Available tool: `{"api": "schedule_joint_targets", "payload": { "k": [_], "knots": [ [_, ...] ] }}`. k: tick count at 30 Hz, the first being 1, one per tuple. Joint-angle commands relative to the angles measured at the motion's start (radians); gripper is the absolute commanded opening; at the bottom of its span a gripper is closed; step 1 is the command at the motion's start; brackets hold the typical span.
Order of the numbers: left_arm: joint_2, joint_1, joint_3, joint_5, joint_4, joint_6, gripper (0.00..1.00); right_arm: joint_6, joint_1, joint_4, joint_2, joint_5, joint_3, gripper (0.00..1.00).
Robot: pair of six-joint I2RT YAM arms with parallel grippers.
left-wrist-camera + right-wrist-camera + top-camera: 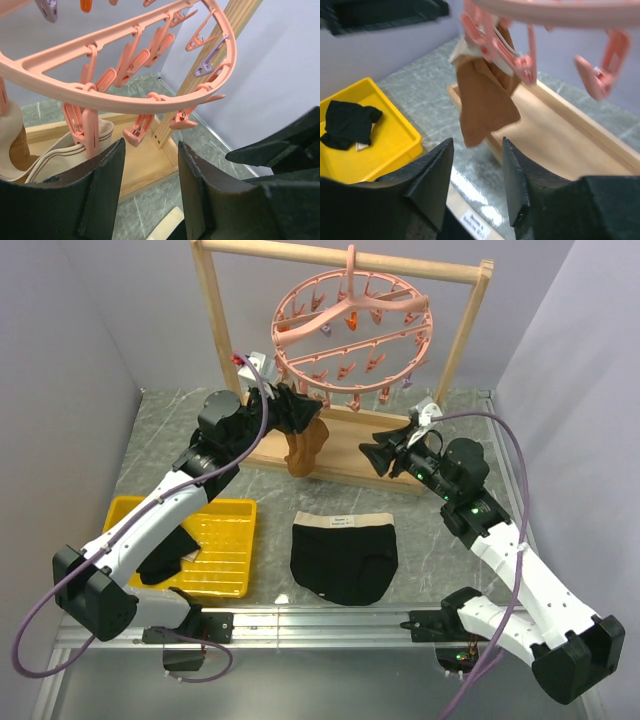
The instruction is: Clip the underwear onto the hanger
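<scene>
Left gripper [151,155]: open and empty, held up high just under the ring of the round pink hanger [352,325], close to the clips [136,134], maybe to get ready to squeeze one
Right gripper [476,150]: open and empty too, up in the air on the other side, pointing at the brown-and-cream garment [305,448]
Underwear [343,558]: lying flat on the table [450,540], in the middle of the near side, tan waistband [340,521] on the far edge, touched by nothing, well below the clips
Hanger: hung by its hook [351,260] on the top bar of the wooden frame [212,335], so the clips dangle free
Brown-and-cream garment: pinched in a clip on the left side, hanging down
Yellow tray [222,548]: near the left side, another black cloth [165,560] inside, kept apart
Step now: nothing picked up yet; probably time to go down and grab the waistband
Watch out: swingy clips, so likely one gripper for the cloth and one for the clip
</scene>
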Motion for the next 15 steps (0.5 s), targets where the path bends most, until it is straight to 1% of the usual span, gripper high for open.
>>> {"api": "schedule_joint_targets", "payload": {
  "k": [1, 2, 3, 5, 10, 15],
  "knots": [
    [0.009, -0.007, 0.042, -0.017, 0.021, -0.023, 0.51, -0.096, 0.082, 0.197, 0.025, 0.125, 0.024, 0.47],
    [0.012, -0.007, 0.047, -0.014, 0.016, -0.025, 0.5, -0.104, 0.09, 0.231, 0.031, 0.169, 0.01, 0.43],
    [0.014, -0.01, 0.048, -0.016, 0.012, -0.022, 0.5, -0.114, 0.094, 0.286, 0.055, 0.182, 0.005, 0.42],
    [0.017, -0.009, 0.053, -0.019, 0.007, -0.017, 0.51, -0.116, 0.107, 0.328, 0.081, 0.222, 0.002, 0.41],
    [0.041, -0.011, 0.078, -0.03, -0.001, -0.005, 0.5, -0.134, 0.125, 0.395, 0.147, 0.214, 0.023, 0.41],
    [0.072, -0.011, 0.09, -0.037, 0.004, -0.022, 0.49, -0.162, 0.151, 0.412, 0.201, 0.151, 0.059, 0.41]
  ]
}}
